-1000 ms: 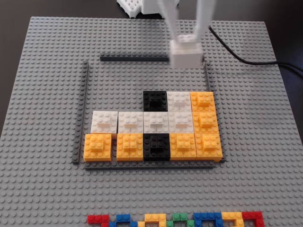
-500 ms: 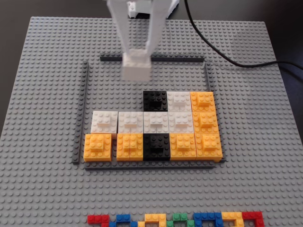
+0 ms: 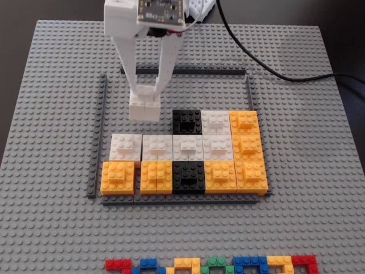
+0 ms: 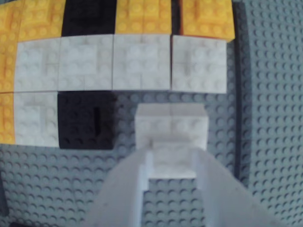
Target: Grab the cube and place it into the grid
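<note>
Gripper (image 3: 146,94) closed on the cube (image 3: 144,107), holding the knob on its top, inside the grid (image 3: 105,137).

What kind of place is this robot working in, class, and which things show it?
Probably a hobby or lab tabletop: a grey studded baseplate on a dark table, the grid of blocks, a row of coloured bricks, and a gripper holding the cube.

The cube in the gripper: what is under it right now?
In the wrist view the cube, held by the gripper, sits over bare grey baseplate beside the black block. The studs directly beneath are covered; contact cannot be told.
</note>
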Action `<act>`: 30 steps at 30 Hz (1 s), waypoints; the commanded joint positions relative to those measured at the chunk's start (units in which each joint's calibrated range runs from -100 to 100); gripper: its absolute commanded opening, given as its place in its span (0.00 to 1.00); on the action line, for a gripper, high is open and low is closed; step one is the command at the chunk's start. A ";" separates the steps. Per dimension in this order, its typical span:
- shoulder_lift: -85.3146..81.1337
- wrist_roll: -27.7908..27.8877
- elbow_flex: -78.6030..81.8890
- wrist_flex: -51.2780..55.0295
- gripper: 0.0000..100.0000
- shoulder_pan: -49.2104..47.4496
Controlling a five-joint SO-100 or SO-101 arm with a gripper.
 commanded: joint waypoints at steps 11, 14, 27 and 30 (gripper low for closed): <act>2.71 -0.73 -0.44 -1.40 0.08 -0.99; 3.22 -0.93 -0.44 -1.74 0.08 -1.36; 5.11 -1.61 -0.44 -2.47 0.08 -2.69; 5.46 -1.66 -0.44 -2.62 0.08 -2.83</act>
